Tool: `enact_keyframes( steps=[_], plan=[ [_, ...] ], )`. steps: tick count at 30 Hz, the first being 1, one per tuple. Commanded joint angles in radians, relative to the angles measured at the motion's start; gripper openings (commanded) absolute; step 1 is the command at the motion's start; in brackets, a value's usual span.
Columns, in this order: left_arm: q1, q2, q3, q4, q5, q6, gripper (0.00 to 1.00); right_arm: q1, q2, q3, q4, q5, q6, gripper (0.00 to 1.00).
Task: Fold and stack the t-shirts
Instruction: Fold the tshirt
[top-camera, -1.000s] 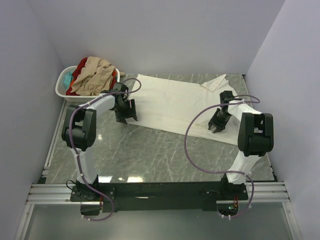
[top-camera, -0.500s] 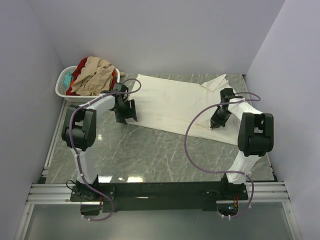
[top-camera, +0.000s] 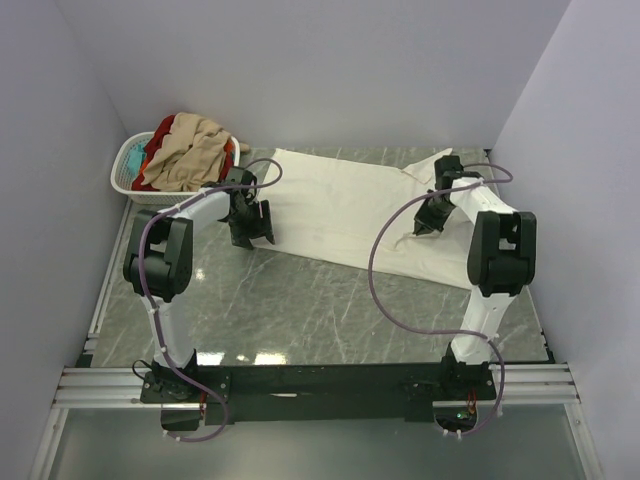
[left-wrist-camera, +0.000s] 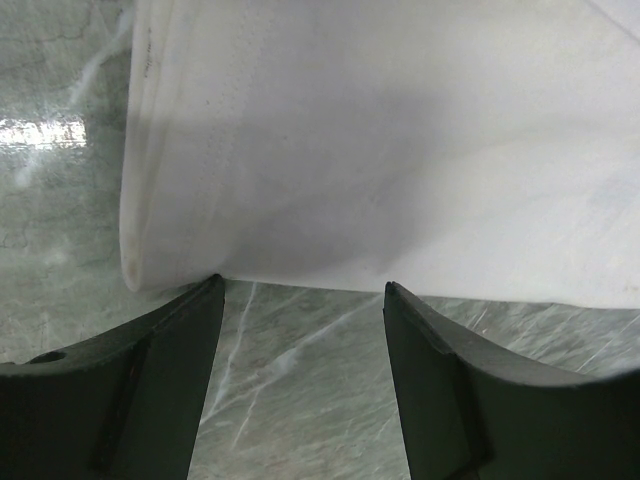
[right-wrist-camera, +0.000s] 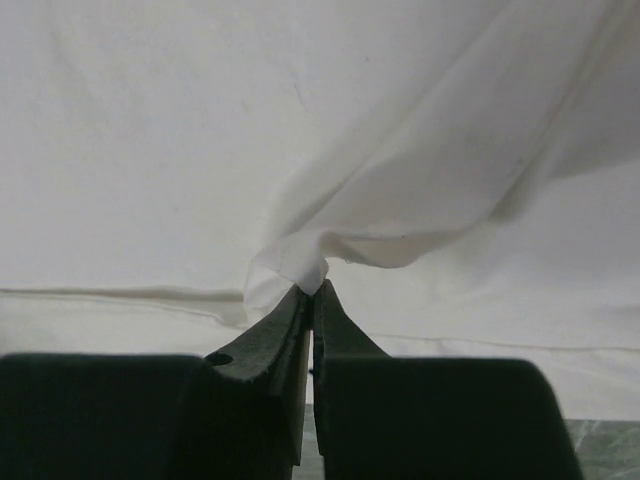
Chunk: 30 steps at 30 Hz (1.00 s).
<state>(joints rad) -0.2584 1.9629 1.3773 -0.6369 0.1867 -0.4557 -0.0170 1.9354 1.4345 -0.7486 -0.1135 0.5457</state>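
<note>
The big cream-white t-shirt (top-camera: 340, 210) lies spread flat across the marble table (top-camera: 300, 300), slanting from far left to near right, its left edge showing doubled layers. Near its right end a small fold is pinched up into a peak by the right gripper (right-wrist-camera: 312, 290). Far left, the tan-beige t-shirt (top-camera: 190, 155) sits crumpled on top of the red t-shirt (top-camera: 163, 130) and the teal t-shirt (top-camera: 134, 155), all heaped in the laundry basket (top-camera: 125, 187).

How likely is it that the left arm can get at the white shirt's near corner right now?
Probably yes. The left end effector is open, right at the cream-white t-shirt's edge by that corner, only bare marble table between them. Nothing looks in the way.
</note>
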Motion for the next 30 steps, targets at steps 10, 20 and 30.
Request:
enact_keyframes(
  steps=[10, 20, 30],
  plan=[
    [0.001, 0.007, 0.002, -0.004, 0.007, 0.014, 0.70, 0.052, 0.112, 0.179, -0.041, -0.037, 0.020, 0.06],
    [0.001, 0.013, 0.002, -0.006, 0.008, 0.017, 0.70, 0.063, 0.146, 0.215, -0.014, -0.130, 0.023, 0.20],
    [0.001, -0.004, 0.048, -0.023, 0.031, 0.022, 0.71, 0.051, 0.027, 0.222, 0.012, -0.163, 0.007, 0.54]
  ],
)
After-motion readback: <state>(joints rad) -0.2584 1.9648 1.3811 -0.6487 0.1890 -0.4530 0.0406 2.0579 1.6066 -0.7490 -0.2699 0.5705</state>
